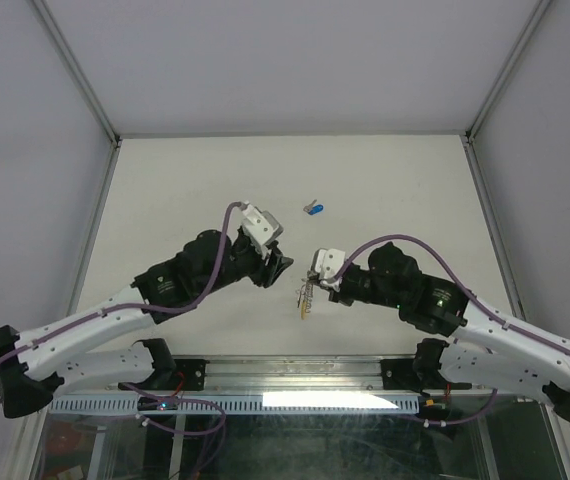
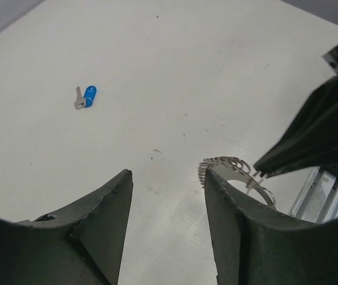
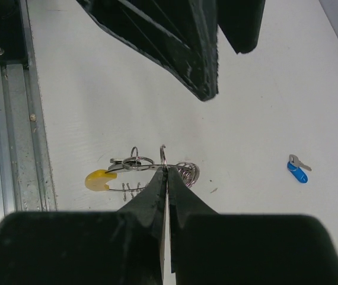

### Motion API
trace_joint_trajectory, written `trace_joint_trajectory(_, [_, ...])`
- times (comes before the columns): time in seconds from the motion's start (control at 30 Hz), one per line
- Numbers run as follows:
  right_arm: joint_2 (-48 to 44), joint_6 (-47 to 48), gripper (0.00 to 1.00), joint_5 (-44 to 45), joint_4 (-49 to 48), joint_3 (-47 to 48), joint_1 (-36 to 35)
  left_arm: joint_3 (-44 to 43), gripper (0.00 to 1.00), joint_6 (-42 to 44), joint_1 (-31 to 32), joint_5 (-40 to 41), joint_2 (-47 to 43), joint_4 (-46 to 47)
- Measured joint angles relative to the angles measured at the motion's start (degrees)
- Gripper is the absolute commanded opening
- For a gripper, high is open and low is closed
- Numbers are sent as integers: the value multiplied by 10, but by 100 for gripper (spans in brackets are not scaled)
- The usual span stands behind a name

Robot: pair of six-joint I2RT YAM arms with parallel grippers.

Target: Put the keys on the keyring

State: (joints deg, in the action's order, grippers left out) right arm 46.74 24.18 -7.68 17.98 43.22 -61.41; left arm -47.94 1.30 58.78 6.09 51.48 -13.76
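Blue-headed key (image 1: pixel 314 208) well apart from keyring (image 3: pixel 98 180)

The ribbed silver keyring (image 1: pixel 306 297) with a yellow segment at one end, small silver pieces bunched on it, sat near the middle, pinched between the closed tips of the right gripper (image 3: pixel 166 171). The small silver key with a bright blue plastic head (image 1: pixel 314 208) lay flat farther out, well apart.

Keyring (image 1: pixel 307 297) toward the table's (image 1: pixel 395 180) near edge at mid-width, lone key (image 1: pixel 314 208) well behind it, left gripper (image 1: pixel 284 267) just left of keyring, right gripper (image 1: pixel 313 282) on its right side.
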Motion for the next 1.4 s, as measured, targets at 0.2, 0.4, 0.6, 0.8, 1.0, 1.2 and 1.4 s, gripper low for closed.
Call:
trace_joint_trajectory(0.2, [-38,-33,0,20,43,0,0,-59,53,-40,-48,8,132,7])
trace_joint_trajectory(0.4, [-69,-63,0,43,82,0,0,-114,70,-95,-149,-33,261,20])
trace_joint_trajectory(0.6, [-87,-68,0,66,94,-4,0,-210,79,-134,-181,-35,411,1])
trace_joint_trajectory(0.8, [-93,-75,0,79,99,-13,0,-338,62,-151,-181,-31,554,-42])
trace_joint_trajectory(1.0, [-98,-80,0,85,99,-22,0,-395,52,-148,-178,-10,635,-71])
trace_joint_trajectory(1.2, [-98,-89,0,85,98,-28,0,-494,45,-138,-160,47,727,-93])
trace_joint_trajectory(1.4, [-95,-93,0,85,95,-28,0,-545,42,-137,-152,97,776,-117])
